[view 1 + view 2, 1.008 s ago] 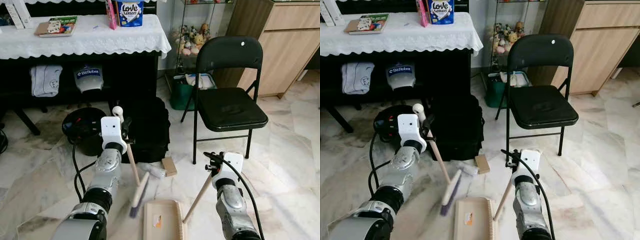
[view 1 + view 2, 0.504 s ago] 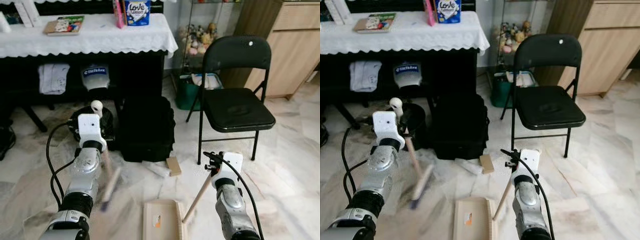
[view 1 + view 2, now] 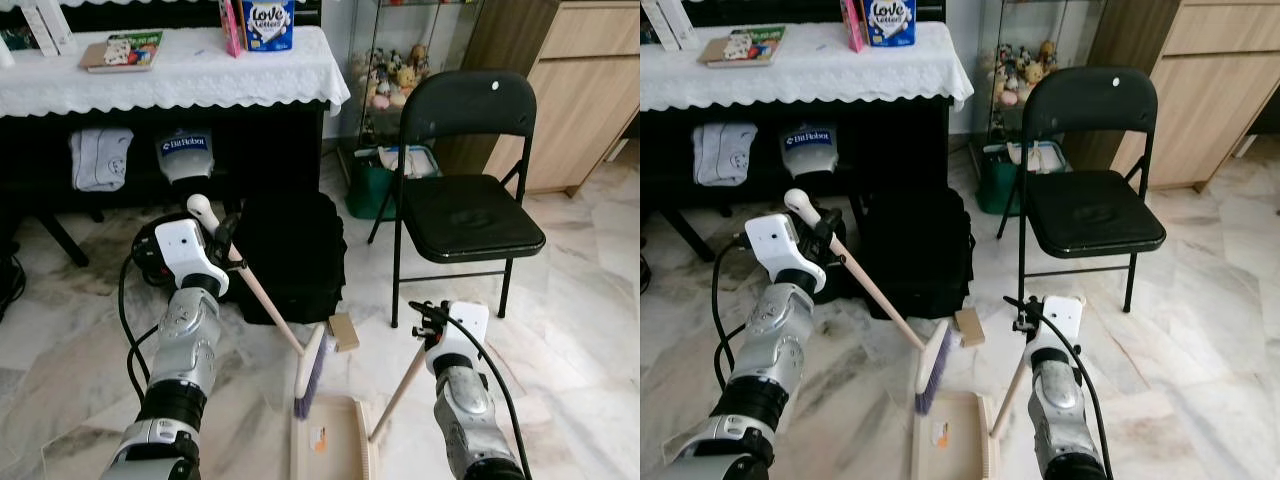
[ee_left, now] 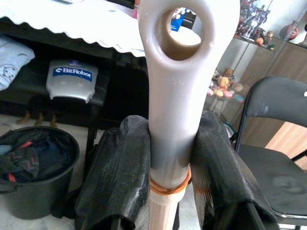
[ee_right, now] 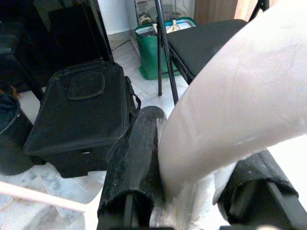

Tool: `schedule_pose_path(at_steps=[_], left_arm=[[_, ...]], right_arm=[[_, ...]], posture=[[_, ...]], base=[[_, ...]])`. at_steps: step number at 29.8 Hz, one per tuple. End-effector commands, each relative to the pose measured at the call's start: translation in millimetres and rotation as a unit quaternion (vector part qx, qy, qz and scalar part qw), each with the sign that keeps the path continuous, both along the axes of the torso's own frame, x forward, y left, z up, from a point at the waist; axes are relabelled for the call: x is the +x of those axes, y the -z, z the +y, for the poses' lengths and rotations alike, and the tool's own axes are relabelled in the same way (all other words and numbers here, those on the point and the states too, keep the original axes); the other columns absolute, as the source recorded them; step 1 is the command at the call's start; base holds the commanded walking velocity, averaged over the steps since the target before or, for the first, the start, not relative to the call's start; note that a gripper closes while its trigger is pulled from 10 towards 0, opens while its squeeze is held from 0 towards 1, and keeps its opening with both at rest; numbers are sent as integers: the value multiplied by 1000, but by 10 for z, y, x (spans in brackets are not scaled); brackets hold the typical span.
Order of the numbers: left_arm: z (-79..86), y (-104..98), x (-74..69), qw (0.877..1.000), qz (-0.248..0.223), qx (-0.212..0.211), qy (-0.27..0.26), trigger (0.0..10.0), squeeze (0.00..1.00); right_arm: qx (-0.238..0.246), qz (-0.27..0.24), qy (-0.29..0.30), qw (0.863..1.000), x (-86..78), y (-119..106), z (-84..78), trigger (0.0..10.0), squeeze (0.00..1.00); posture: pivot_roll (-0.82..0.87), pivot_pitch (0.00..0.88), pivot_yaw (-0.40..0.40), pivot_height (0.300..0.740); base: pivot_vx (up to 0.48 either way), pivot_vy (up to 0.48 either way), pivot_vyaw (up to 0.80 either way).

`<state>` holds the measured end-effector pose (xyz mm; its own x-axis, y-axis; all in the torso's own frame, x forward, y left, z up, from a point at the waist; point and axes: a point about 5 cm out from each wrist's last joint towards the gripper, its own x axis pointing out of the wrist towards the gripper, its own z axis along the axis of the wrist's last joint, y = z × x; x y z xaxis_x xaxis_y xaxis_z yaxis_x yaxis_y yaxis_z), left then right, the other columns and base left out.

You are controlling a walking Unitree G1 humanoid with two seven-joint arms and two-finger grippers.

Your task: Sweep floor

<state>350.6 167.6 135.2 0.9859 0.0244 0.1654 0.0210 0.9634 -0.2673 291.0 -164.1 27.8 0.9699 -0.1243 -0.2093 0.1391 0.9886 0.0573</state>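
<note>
Home, living-room corner. Marble floor (image 3: 590,300), surface with white lace cloth (image 3: 190,75) holding a book (image 3: 120,50) and snack pack (image 3: 265,22). Glass cabinet of figurines (image 3: 395,75) (small toys, details too small to tell), wood cabinet (image 3: 575,80), black folding chair (image 3: 465,190), black bag (image 3: 290,255), bucket (image 4: 33,167) of clothes under the surface.

Black bag (image 3: 290,255), bucket (image 3: 150,250) and folding chair (image 3: 465,200) hem the marble floor (image 3: 580,330) ahead.
</note>
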Motion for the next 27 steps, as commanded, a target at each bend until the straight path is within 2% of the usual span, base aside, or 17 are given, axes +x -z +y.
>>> schedule_pose_path(at_steps=[1, 5, 10, 13, 19, 27], left_arm=[[-18, -122, 13, 999, -26, -17, 7, 10000, 0], [-81, -122, 16, 999, -26, -34, 24, 10000, 0], [-106, -103, 36, 998, -23, -52, 21, 10000, 0], [-135, -56, 53, 999, -14, -39, 15, 10000, 0], [-233, -61, 129, 999, -7, 30, 10, 10000, 0], [-330, -17, 154, 999, 3, 36, 19, 10000, 0]], right_arm=[[2, -13, -1, 1000, 31, -46, 12, 10000, 0], [3, -12, -1, 1000, 28, -44, 20, 10000, 0], [5, -14, -1, 1000, 29, -48, 30, 10000, 0], [6, -16, 0, 1000, 28, -52, 22, 10000, 0], [6, -16, 0, 1000, 27, -54, 28, 10000, 0], [7, -16, 1, 1000, 20, -44, 20, 10000, 0]], posture=[[-79, 45, -7, 740], [-81, 48, -4, 740], [-84, 49, -2, 740], [-87, 48, -3, 740], [-86, 49, -4, 740], [-90, 48, -2, 740]], base=[[0, 0, 0], [0, 0, 0], [0, 0, 0], [0, 0, 0], [0, 0, 0], [0, 0, 0]])
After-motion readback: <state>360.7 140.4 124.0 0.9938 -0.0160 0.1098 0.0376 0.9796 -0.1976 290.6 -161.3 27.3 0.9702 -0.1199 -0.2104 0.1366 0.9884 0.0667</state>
